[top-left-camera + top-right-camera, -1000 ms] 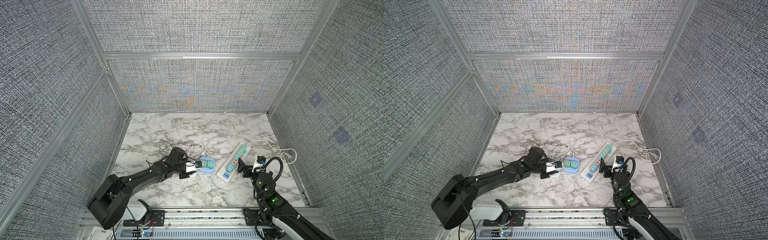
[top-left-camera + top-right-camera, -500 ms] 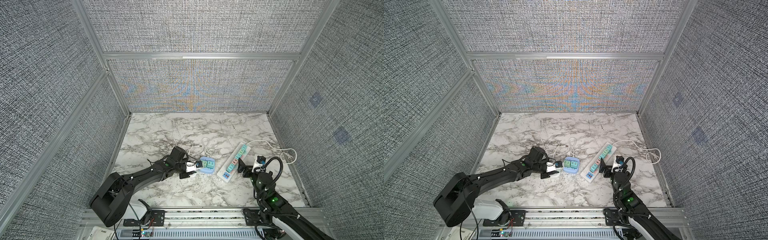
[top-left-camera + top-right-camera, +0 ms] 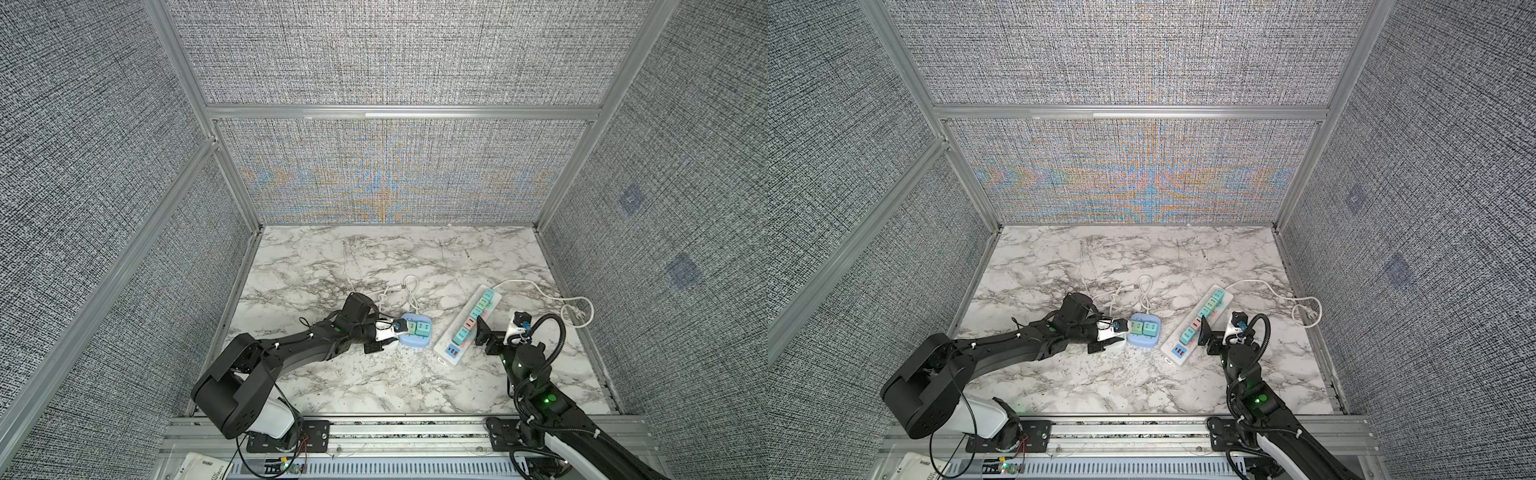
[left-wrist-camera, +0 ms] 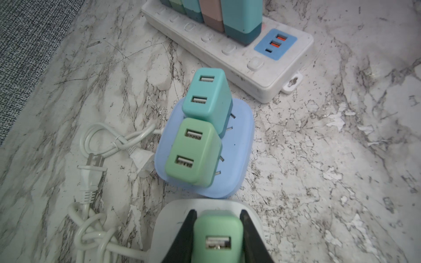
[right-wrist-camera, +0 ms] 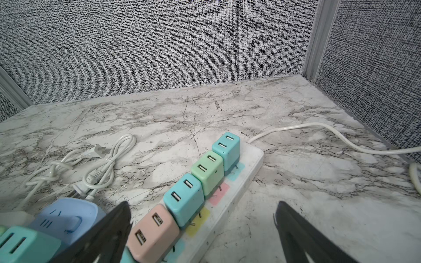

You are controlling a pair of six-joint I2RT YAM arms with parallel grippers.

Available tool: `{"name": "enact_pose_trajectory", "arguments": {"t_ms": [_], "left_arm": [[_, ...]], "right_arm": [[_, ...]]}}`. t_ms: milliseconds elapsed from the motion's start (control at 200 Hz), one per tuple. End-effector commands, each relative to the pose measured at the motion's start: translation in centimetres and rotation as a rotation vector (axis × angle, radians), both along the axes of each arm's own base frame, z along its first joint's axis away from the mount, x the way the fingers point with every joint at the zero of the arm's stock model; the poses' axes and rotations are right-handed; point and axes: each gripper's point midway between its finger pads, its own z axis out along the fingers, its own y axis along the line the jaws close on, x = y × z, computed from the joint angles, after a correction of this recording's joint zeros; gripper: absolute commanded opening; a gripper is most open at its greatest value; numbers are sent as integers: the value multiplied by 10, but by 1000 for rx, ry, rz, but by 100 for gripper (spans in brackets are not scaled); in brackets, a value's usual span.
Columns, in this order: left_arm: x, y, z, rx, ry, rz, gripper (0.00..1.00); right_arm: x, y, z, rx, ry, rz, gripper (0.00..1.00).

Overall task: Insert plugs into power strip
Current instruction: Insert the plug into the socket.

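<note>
L gripper (image 4: 217, 215) clamped mint plug (image 4: 216, 241) over white strip (image 4: 166, 218), 9 o'clock of blue strip (image 3: 413, 343); prob. seating step. Next needed straight push down. R gripper (image 5: 202, 206) gaped wide, empty.

The left arm (image 3: 286, 349) stretches low over the surface from its base at the near left edge, bent at the elbow, with the forearm running toward the middle. In the wrist view its gripper (image 4: 218, 213) points forward and down. The two black fingers (image 4: 183, 239) are closed against the sides of a green plug (image 4: 215, 241), which fills the gap between them. The right arm (image 3: 540, 399) climbs from the near right edge, its forearm steep and its wrist (image 3: 525, 357) bent toward the middle. The right gripper (image 5: 202, 205) hangs just above the surface, jaws spread wide, with its fingers (image 5: 109, 227) well apart
</note>
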Motion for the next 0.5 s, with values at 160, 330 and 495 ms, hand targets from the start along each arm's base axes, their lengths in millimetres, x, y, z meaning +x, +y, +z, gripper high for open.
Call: {"name": "enact_pose_trajectory", "arguments": {"t_ms": [160, 330, 495], "left_arm": [[-14, 58, -45, 178, 235, 169, 0], [-16, 60, -57, 218, 300, 162, 0], [-14, 61, -60, 227, 304, 179, 0]], "right_arm": [[2, 0, 14, 29, -41, -6, 100], [3, 0, 14, 28, -40, -8, 99], [3, 0, 14, 28, -39, -9, 99]]}}
